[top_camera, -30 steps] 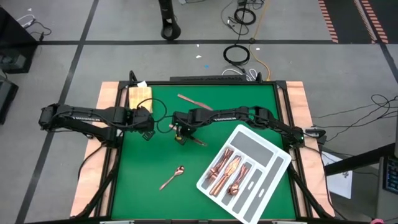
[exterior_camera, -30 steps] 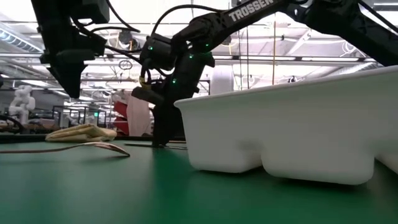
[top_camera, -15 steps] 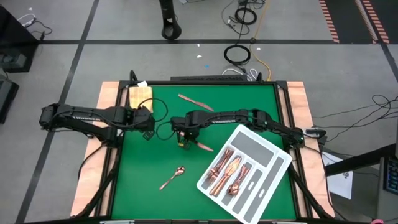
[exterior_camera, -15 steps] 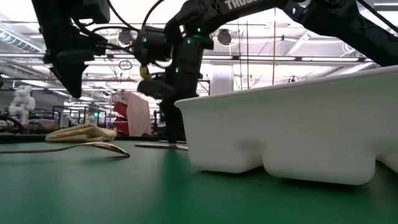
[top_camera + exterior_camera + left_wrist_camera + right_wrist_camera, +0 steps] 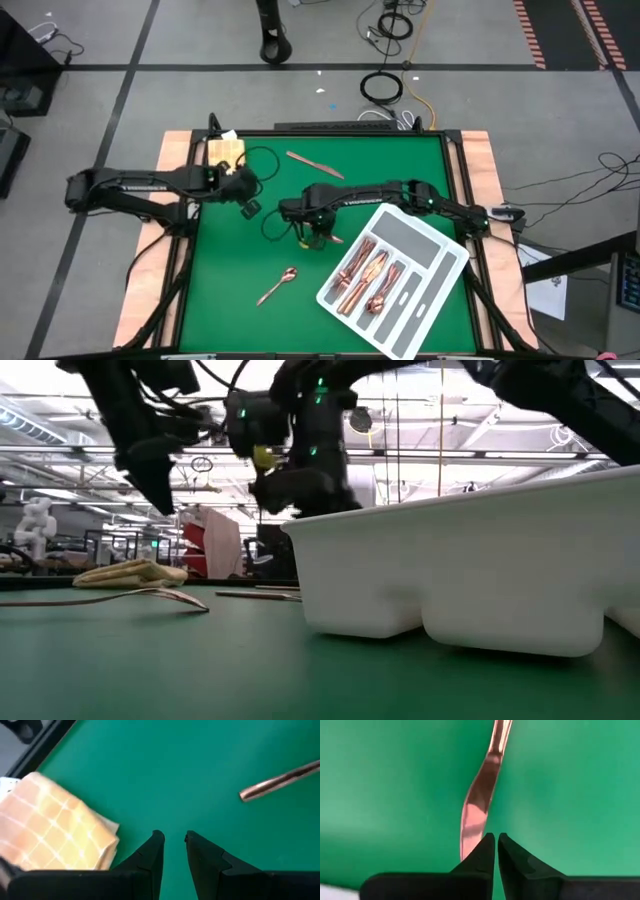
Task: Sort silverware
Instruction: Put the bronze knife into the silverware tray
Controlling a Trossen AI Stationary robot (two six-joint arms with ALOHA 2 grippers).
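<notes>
- Desk (image 5: 230, 260): tray (image 5: 430, 240) sits front-right, several copper pieces already slotted.
- Right pincer (image 5: 312, 236) has shifted toward the tray since a second ago, fingers nearly together, empty above a knife (image 5: 479, 805) on the mat; grasping it looks next.
- Left pincer (image 5: 173, 840) moved back-right, slightly apart, empty, near the cloth (image 5: 55, 830).
- Still loose: spoon (image 5: 279, 285), knife at back (image 5: 314, 164), knife under the right pincer.

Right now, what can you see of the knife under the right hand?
Thin, shiny copper-coloured knife, one piece: a narrow handle widening into a gently curved blade. It lies flat on the green mat near the white tray, blade end beneath the right hand, which seems not to grip it.
</notes>
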